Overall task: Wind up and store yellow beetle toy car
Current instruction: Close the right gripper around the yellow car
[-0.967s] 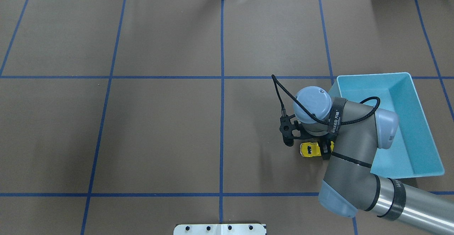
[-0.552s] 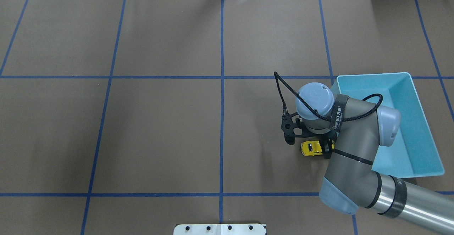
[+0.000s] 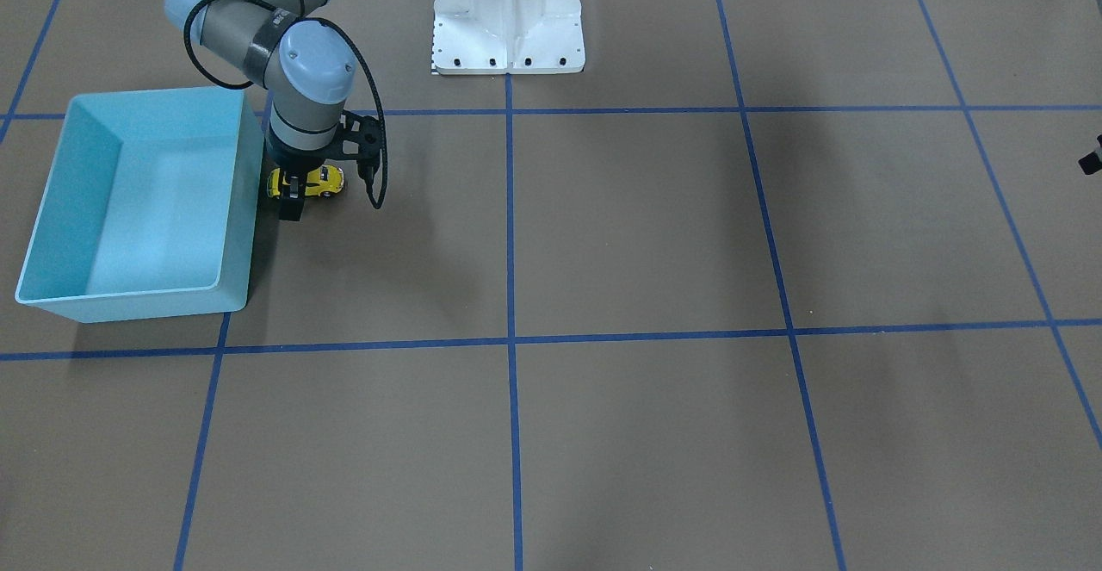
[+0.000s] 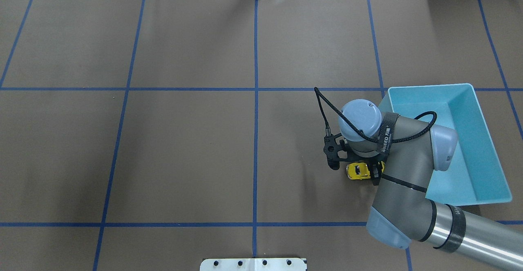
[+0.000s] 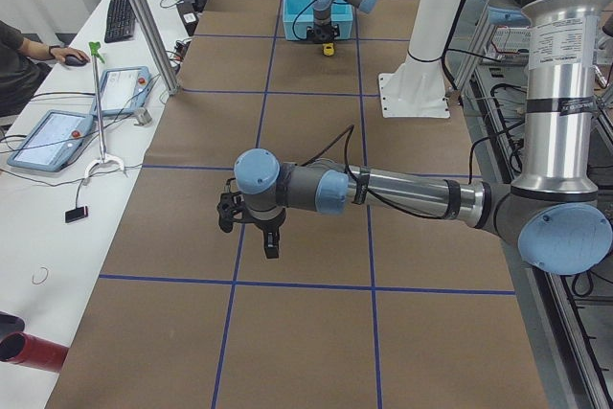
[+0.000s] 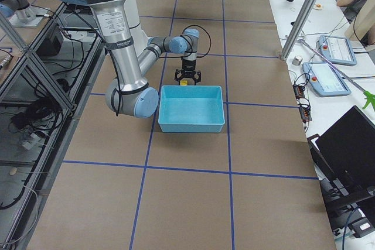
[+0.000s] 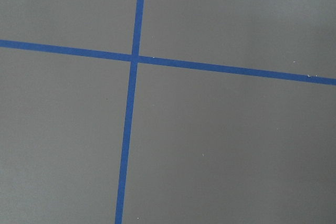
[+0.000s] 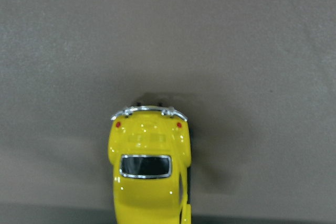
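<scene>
The yellow beetle toy car [image 4: 358, 171] stands on the brown table just left of the light blue bin [image 4: 470, 140]. It also shows in the front view [image 3: 317, 181] and in the right wrist view [image 8: 149, 171], seen from its rear. My right gripper [image 4: 374, 171] points down at a slant over the car's other end and is open, low at the table [image 3: 293, 192]. My left gripper [image 5: 271, 241] hangs over bare table far from the car. I cannot tell whether it is open or shut.
The bin [image 3: 146, 226] holds nothing and its wall stands close beside the right gripper. The white robot base [image 3: 508, 28] stands at the middle of the table's edge. Blue tape lines [image 7: 131, 59] grid the brown surface.
The right gripper shifted slightly right and away, then came back a little to the left. The car stays on the table.
</scene>
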